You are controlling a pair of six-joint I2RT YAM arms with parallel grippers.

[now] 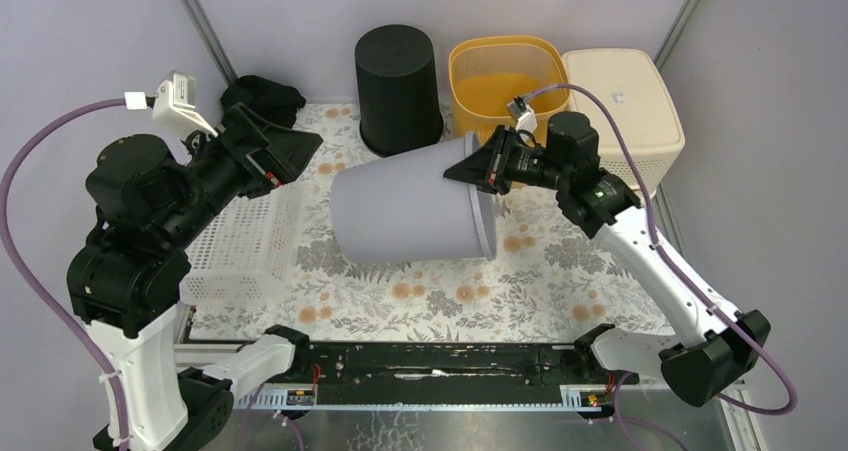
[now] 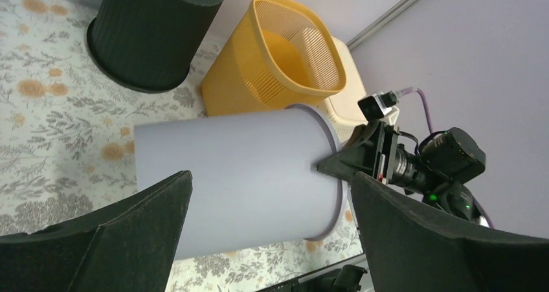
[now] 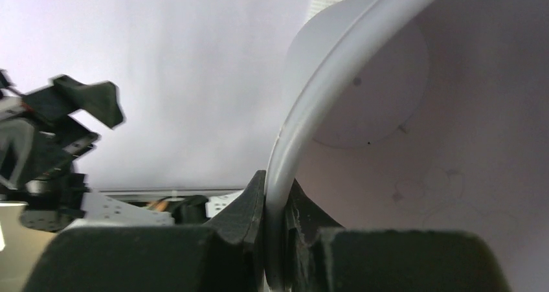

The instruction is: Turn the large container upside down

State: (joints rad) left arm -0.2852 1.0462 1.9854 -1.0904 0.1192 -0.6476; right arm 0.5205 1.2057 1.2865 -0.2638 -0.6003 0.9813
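My right claw pinches the thin rim of the big gray bin, which is tipped sideways in the air above the flowery table. My left claw is wide open and empty. The rim might slip out, and then the bin could roll into the yellow basket.

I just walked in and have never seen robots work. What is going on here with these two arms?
The right gripper is pinching the rim of the large pale container, which is tipped on its side over the flowered table, its mouth facing that arm. It is not upside down yet. The left gripper hangs open above the white basket, holding nothing. A black bin stands mouth-down at the back.
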